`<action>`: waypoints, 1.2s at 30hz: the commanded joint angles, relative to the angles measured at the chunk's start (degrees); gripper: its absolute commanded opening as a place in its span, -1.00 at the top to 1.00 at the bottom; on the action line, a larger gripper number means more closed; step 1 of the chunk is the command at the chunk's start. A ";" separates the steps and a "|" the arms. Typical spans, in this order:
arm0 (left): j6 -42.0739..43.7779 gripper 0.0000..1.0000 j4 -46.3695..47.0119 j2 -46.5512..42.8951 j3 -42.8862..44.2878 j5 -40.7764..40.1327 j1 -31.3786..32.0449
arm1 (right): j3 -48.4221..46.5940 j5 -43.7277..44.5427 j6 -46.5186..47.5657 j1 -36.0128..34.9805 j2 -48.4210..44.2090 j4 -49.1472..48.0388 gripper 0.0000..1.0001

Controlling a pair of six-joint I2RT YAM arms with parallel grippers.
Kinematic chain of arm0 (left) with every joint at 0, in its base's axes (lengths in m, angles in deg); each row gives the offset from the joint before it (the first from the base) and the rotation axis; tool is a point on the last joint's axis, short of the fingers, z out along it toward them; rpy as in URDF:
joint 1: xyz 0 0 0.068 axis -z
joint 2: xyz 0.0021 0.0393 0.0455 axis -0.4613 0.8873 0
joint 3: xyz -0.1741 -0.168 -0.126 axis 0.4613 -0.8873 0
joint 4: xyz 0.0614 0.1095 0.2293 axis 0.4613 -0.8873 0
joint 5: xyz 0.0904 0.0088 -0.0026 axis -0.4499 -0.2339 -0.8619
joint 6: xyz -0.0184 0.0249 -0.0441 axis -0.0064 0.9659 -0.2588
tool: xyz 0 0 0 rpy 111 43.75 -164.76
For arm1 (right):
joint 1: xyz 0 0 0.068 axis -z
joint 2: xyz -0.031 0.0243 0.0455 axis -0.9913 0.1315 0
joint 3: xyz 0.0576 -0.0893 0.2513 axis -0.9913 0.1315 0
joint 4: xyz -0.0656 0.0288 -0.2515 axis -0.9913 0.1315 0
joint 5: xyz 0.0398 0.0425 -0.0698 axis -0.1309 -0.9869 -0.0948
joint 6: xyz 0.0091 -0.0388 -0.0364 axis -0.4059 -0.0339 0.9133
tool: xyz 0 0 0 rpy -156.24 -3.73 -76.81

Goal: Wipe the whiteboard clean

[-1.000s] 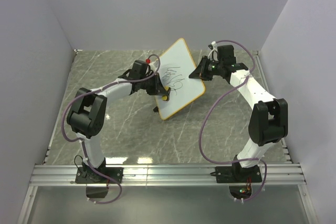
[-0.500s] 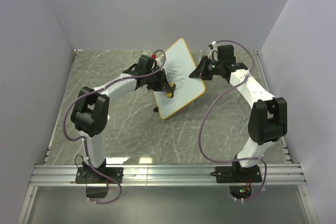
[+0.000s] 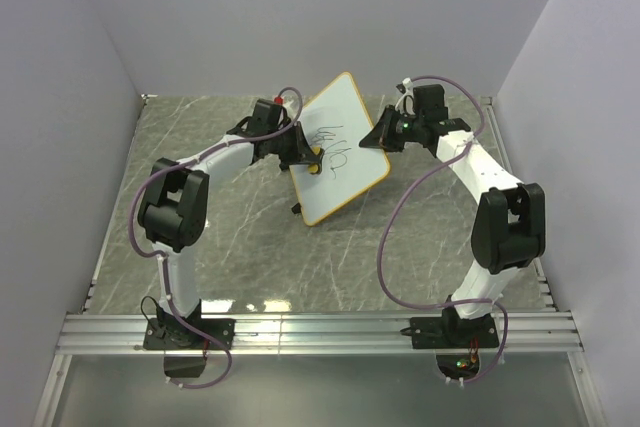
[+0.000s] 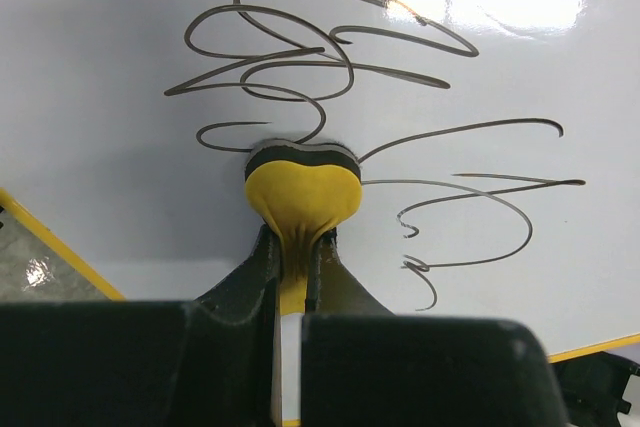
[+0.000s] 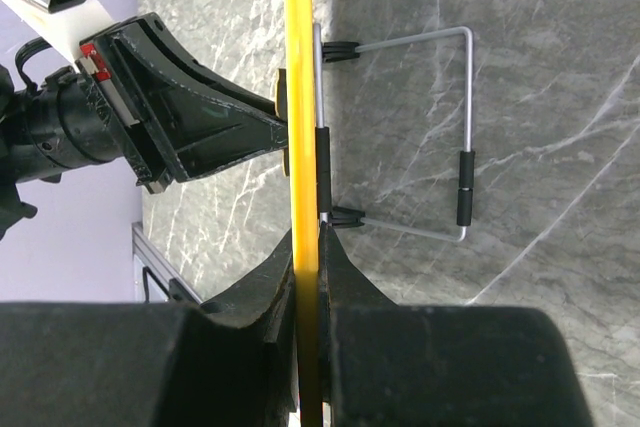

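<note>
The whiteboard (image 3: 340, 152), white with an orange-yellow frame, stands tilted in the middle of the table with black scribbles (image 3: 333, 147) on it. My left gripper (image 3: 305, 158) is shut on the small yellow eraser (image 4: 302, 192), whose dark pad presses on the board among the scribbles (image 4: 300, 77). My right gripper (image 3: 376, 140) is shut on the board's right edge; in the right wrist view the frame (image 5: 299, 147) runs edge-on between my fingers (image 5: 345, 277). The board's wire stand (image 5: 440, 137) shows behind it.
The grey marble table (image 3: 230, 237) lies under the board. Purple walls (image 3: 60, 147) close in the left, back and right. An aluminium rail (image 3: 320, 332) runs along the near edge by the arm bases.
My left gripper with the eraser swung right and slightly up across the board, then back left and up. The scribbles look thinner in places. The right gripper has held still.
</note>
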 commanded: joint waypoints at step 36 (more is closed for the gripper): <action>7.97 0.99 -8.12 5.16 12.95 10.60 13.08 | -0.61 -0.79 -0.03 -3.08 2.23 5.24 1.00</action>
